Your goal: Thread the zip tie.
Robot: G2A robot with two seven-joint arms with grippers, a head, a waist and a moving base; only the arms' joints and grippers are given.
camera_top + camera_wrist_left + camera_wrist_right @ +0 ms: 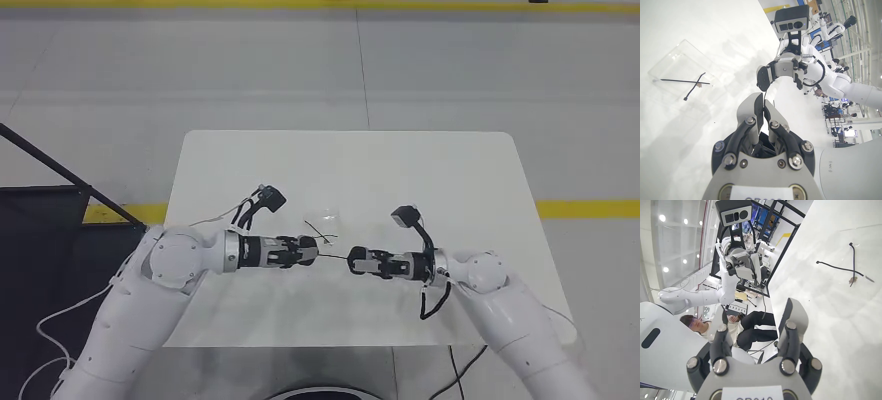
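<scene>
Pinches the zip tie (332,257) between the tightly closed fingers of the left gripper (763,99) above the table (450,170), long axis running sideways, free end pointing at the right gripper (352,263), spread wide apart at that tip.

A robotics lab or test hall, industrial in build.

The white table (450,160) stands on a bare grey concrete floor (200,70) marked with yellow lines (590,208), and a black fabric screen (40,240) on a black frame stands just beside it. In the left wrist view another white robot (836,28) stands in the room behind, among tall metal framework (857,47) and work desks with lit screens (849,133). In the right wrist view round ceiling lamps (662,218) shine from a high, white, gridded ceiling over open shelving and more black frames.
</scene>
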